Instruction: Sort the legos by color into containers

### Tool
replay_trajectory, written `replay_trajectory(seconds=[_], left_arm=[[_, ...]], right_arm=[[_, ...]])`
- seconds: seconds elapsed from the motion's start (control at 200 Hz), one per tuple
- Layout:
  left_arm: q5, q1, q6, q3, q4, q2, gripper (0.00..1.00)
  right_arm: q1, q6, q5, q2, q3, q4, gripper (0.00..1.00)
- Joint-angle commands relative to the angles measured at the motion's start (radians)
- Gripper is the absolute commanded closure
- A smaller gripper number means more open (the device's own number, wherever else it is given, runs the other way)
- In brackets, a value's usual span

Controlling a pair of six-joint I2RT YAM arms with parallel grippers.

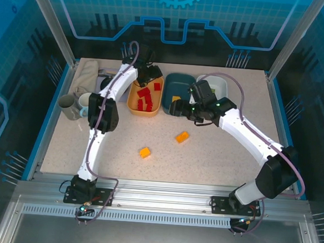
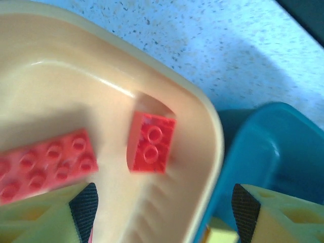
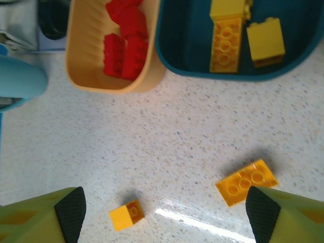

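The left end effector (image 2: 163, 215) hung over the 12 o'clock end of the orange tub (image 1: 135, 104), open and with nothing between its fingers. Just below it a small red brick (image 2: 152, 143) lay inside the tub, blurred, with a long red brick (image 2: 45, 164) at its 9 o'clock. The right end effector (image 3: 167, 217) was also wide open and empty, above the bare worktop (image 1: 93, 144). A small yellow brick (image 3: 126, 214) lay between its fingers, nearer the left one, and a long orange-yellow brick (image 3: 246, 182) lay just beside the right finger (image 3: 263, 212). Other yellow bricks (image 3: 225, 43) already sat in the teal tub (image 3: 202, 71), at 3 o'clock of the orange one.

In my judgement, several things could go wrong from here. The left fingers stood on both sides of the rim between the two tubs, so a careless lift could catch this rim and drag a tub. The long brick lay tilted to the right fingers, so closing on it could push it away instead of gripping it. The small brick could be pinched at a corner and jump out. The loose bricks are close in colour to the orange tub, so one might be put with the red ones. Both arms were near the tubs and could touch.
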Motion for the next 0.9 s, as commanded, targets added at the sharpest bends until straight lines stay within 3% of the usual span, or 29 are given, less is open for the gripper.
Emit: replay_trajectory(seconds=[0.0,0.17,0.325,0.49,0.68,0.895], left_arm=[[0.027,-0.019,-0.029,-0.161,0.023,-0.245,0.25],[0.074,-0.071,-0.027,-0.564,0.125,-0.556,0.18],[0.134,-0.119,-0.032,-0.97,0.241,-0.865,0.07],[0.145,-0.155,-0.043,-1.268,0.251,-1.15,0.03],[0.159,-0.199,-0.072,-1.452,0.233,-1.396,0.02],[0.145,-0.201,-0.112,-1.535,0.194,-1.539,0.01]], right_arm=[[0.046,0.132,0.121,0.03,-0.019,-0.116,0.16],[0.055,0.327,0.136,0.126,-0.012,-0.234,0.17],[0.062,0.449,0.086,0.186,-0.051,-0.179,0.17],[0.059,0.53,0.048,0.268,-0.045,-0.148,0.17],[0.029,0.583,0.033,0.323,-0.033,-0.117,0.19],[-0.002,0.616,0.019,0.384,-0.018,-0.137,0.31]])
